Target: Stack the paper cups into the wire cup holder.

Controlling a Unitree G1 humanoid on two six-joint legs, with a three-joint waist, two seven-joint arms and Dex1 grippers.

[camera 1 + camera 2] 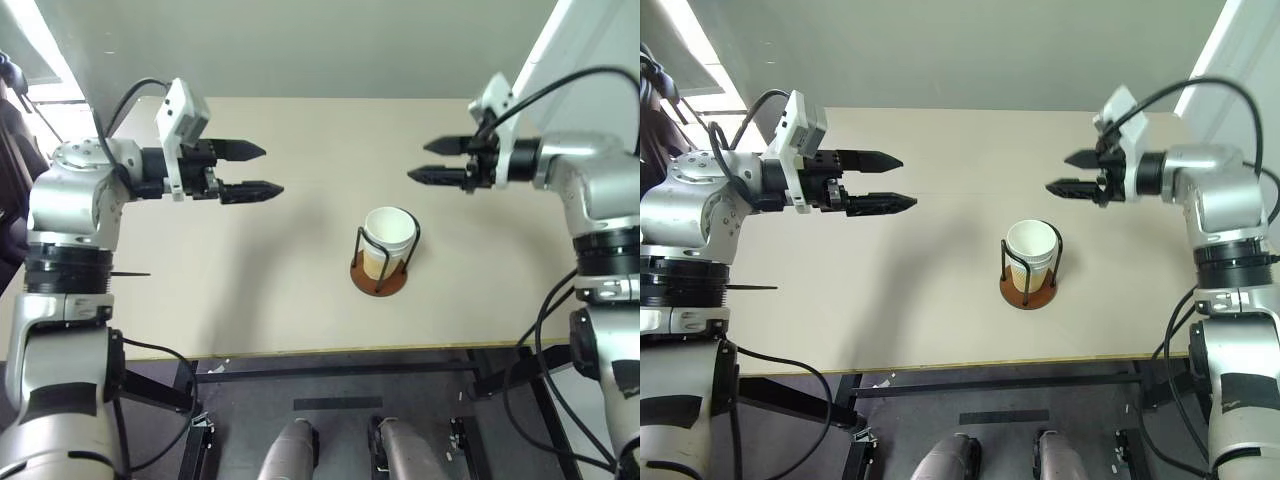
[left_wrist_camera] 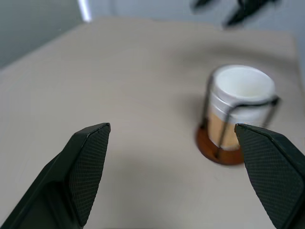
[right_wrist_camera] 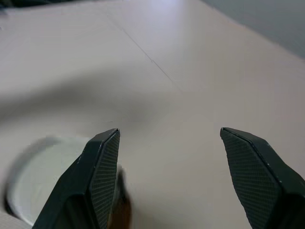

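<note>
The paper cups (image 1: 388,238) sit nested in one stack inside the wire cup holder (image 1: 378,278), white rims up, tan sides showing between the black wires, near the table's middle right. My left gripper (image 1: 262,169) hovers open above the table to the left of the holder, fingertips pointing right, nothing between them. My right gripper (image 1: 428,161) hangs open above and just behind the holder on the right, pointing left, empty. In the left wrist view the cups (image 2: 242,98) in the holder (image 2: 219,151) stand beyond the open fingers (image 2: 88,157).
The beige table (image 1: 300,300) ends in a front edge close to me, with black frame bars below it. A white panel (image 1: 580,50) stands at the far right corner. Cables loop from both arms.
</note>
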